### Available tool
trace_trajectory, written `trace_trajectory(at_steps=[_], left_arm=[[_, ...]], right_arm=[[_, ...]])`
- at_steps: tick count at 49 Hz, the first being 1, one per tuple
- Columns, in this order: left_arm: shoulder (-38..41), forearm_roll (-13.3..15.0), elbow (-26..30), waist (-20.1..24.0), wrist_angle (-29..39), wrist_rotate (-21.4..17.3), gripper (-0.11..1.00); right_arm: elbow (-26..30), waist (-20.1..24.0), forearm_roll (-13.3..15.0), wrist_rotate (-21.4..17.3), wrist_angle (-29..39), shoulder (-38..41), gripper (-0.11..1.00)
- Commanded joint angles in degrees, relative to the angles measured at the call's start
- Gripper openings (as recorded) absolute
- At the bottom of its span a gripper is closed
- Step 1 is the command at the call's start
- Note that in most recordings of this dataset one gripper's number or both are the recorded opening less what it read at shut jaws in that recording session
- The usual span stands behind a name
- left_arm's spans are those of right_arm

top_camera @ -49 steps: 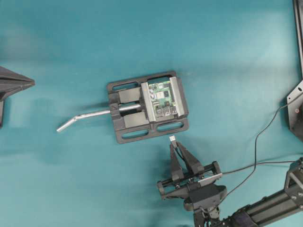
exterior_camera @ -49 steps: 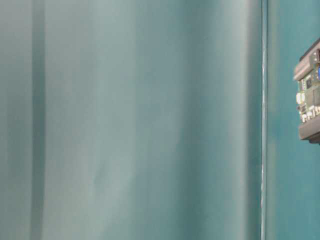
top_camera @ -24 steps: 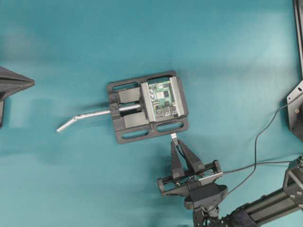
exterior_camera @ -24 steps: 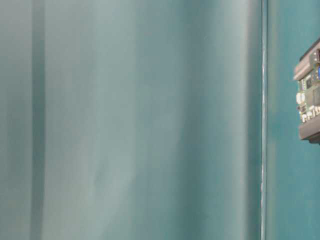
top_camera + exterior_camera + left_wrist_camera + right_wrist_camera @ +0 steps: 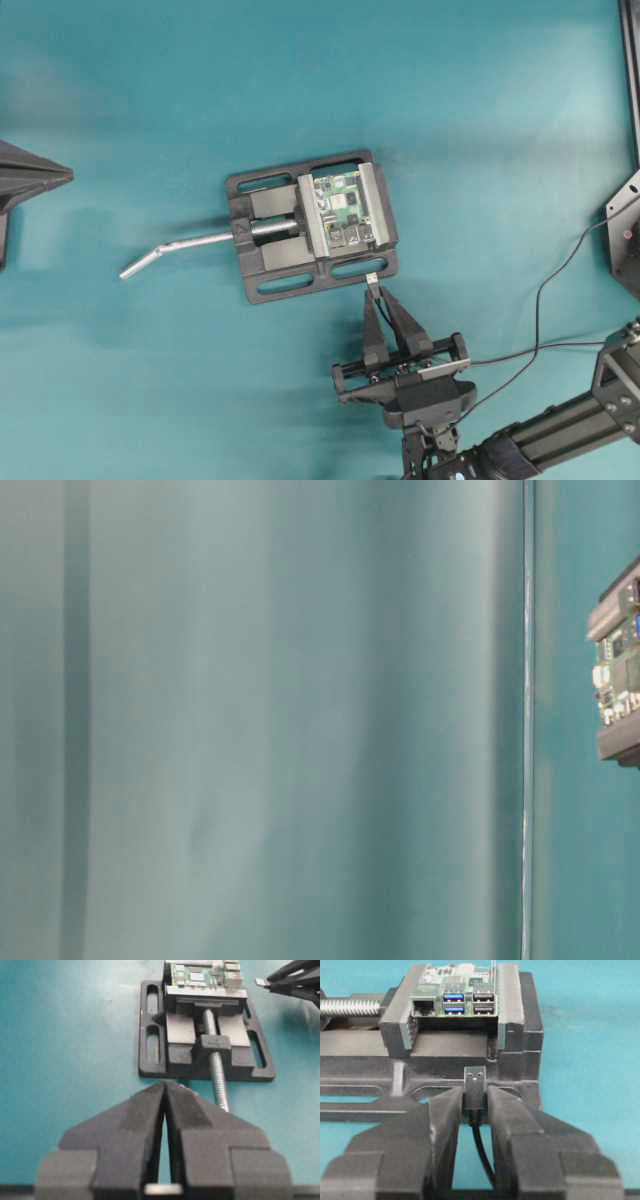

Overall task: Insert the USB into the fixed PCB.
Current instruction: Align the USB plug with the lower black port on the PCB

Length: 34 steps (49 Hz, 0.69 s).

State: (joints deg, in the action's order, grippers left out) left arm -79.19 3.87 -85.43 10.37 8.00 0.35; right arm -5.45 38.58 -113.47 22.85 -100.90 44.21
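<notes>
Black plastic and thin stamped metal made the USB [image 5: 474, 1086] a light, stiff little thing, judged easy to pinch but likely to twist in the grip if it met the port off-line — its trailing cable [image 5: 540, 310] was limp and would tug little. The best hold looked to be the one in use: on the black body behind the metal tip, leaving the tip free. The right claw [image 5: 474, 1105] was clamped on it there, tip pointing at the PCB [image 5: 455, 997] and sitting just short of the vise [image 5: 520, 1055] base, below the stacked ports. The plug showed a silvery shell with two small square holes. The green PCB sat pinched between the vise jaws on the teal surface [image 5: 480, 120]. The left claw [image 5: 165, 1110] was pressed together on nothing, well back
</notes>
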Motion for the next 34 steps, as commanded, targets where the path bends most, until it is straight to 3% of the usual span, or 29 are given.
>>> trace_trajectory(at_steps=[1, 34], left_arm=[[0.53, -0.18, 1.67, 0.18, -0.26, -0.35, 0.0], [0.44, -0.18, 1.67, 0.18, -0.26, -0.35, 0.0]], right_arm=[[0.7, -0.18, 0.18, 0.09, -0.62, -2.46, 0.21], [-0.7, -1.85, 1.41, 0.53, -1.05, -4.83, 0.21]])
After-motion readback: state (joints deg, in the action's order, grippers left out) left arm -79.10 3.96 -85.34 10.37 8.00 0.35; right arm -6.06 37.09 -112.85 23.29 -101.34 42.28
